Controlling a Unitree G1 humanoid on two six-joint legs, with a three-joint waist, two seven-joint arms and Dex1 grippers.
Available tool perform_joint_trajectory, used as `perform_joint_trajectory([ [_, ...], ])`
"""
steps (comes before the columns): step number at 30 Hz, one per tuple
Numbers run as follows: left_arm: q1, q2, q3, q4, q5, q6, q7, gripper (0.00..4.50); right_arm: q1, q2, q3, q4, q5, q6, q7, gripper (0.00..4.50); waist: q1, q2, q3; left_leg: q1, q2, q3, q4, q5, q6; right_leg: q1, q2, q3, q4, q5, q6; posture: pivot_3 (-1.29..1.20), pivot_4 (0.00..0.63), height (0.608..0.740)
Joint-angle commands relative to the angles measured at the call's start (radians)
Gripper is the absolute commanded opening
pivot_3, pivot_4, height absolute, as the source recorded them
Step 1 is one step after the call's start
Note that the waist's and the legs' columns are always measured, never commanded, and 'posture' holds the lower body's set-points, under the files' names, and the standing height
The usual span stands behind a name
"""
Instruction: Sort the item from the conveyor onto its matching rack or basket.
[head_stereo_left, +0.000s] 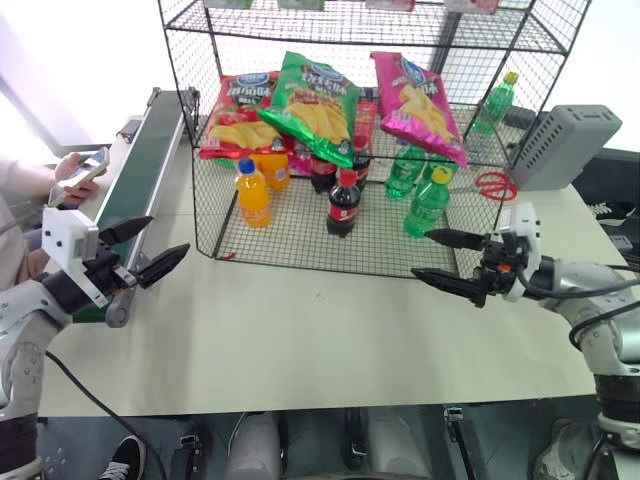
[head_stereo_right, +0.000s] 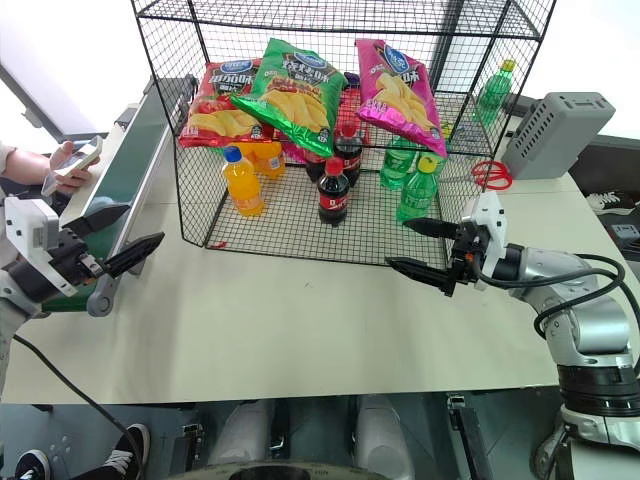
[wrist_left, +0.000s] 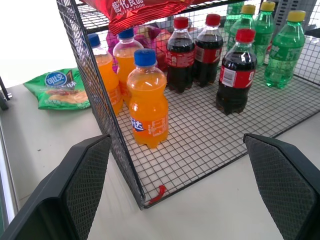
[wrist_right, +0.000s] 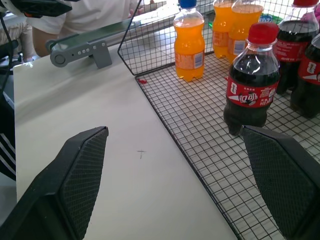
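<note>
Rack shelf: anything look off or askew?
Yes. On the black wire rack, the green chip bag lies tilted across the red chip bag, and the pink chip bag hangs tilted over the shelf's front edge. The bottles below stand upright.

The rack (head_stereo_left: 300, 250) stands on the surface (head_stereo_left: 300, 340) toward twelve o'clock, its open front facing six. On its upper tier lie three chip bags side by side: one (head_stereo_left: 235, 120) at the left, one (head_stereo_left: 318, 105) in the middle overlapping it, and the item (head_stereo_left: 418, 105) at the right. On the tier below stand bottles: three (head_stereo_left: 252, 192) at the left, three (head_stereo_left: 343, 202) in the middle, several (head_stereo_left: 428, 200) at the right. The conveyor (head_stereo_left: 140, 170) runs along the rack's nine o'clock side, from six toward twelve. A box (head_stereo_left: 565, 145) sits at the rack's three o'clock, scissors (head_stereo_left: 492, 185) between them. Another chip bag (wrist_left: 57, 90) lies on the surface just outside the rack's left wall.
</note>
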Motion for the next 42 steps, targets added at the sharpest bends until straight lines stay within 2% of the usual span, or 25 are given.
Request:
perform_joint_trajectory([
  [1,-0.001,0.016,0.013,-0.017,0.004,-0.017,-0.004,4.50,-0.017,0.002,-0.012,-0.007,0.007,-0.021,0.008,4.40,0.000,0.000,0.000,0.000,0.000,0.000,0.000,0.000,0.000,0.000,0.000,0.000,0.000,0.000,0.000,0.00,0.150,0.740],
  [23,0.045,0.007,-0.005,-0.034,0.040,-0.042,0.007,4.50,-0.027,-0.004,-0.003,0.010,-0.013,-0.035,0.027,4.40,0.000,0.000,0.000,0.000,0.000,0.000,0.000,0.000,0.000,0.000,0.000,0.000,0.000,0.000,0.000,0.00,0.150,0.740],
  [42,0.022,0.000,-0.023,-0.046,0.039,-0.027,0.029,4.50,-0.059,0.005,0.018,0.038,-0.048,-0.066,0.037,4.40,-0.001,0.000,0.000,0.000,0.000,0.000,0.000,0.000,0.000,0.000,0.000,0.000,0.000,0.000,0.000,0.00,0.150,0.740],
])
